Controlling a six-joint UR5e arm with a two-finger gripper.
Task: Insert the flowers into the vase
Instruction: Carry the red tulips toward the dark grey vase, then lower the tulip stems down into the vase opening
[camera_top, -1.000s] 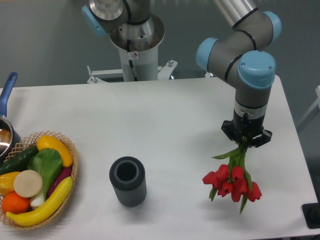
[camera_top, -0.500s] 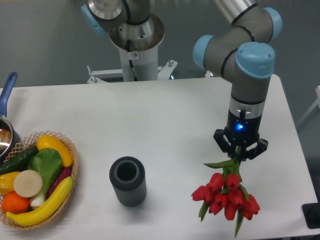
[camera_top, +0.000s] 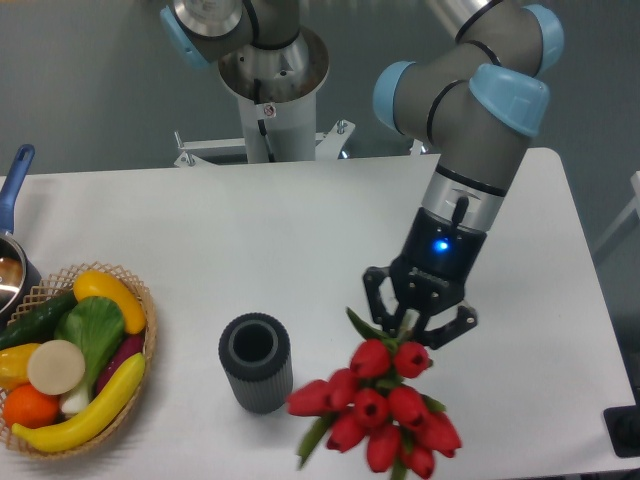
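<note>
Carrying the flowers (camera_top: 385, 415) toward the vase (camera_top: 256, 362) calls for turning the bunch stems-down first, since the buds hang lowest now, then centring the stems over the open rim before lowering. The gripper (camera_top: 415, 322) pinches the stems, as far as the leaves let one judge. The vase stands upright near the desk's (camera_top: 300, 230) front edge, to the gripper's left and apart from the buds.

Red tulip flowers (camera_top: 380, 415) hang buds-down just right of the upright, ribbed dark grey vase (camera_top: 256, 363).
</note>
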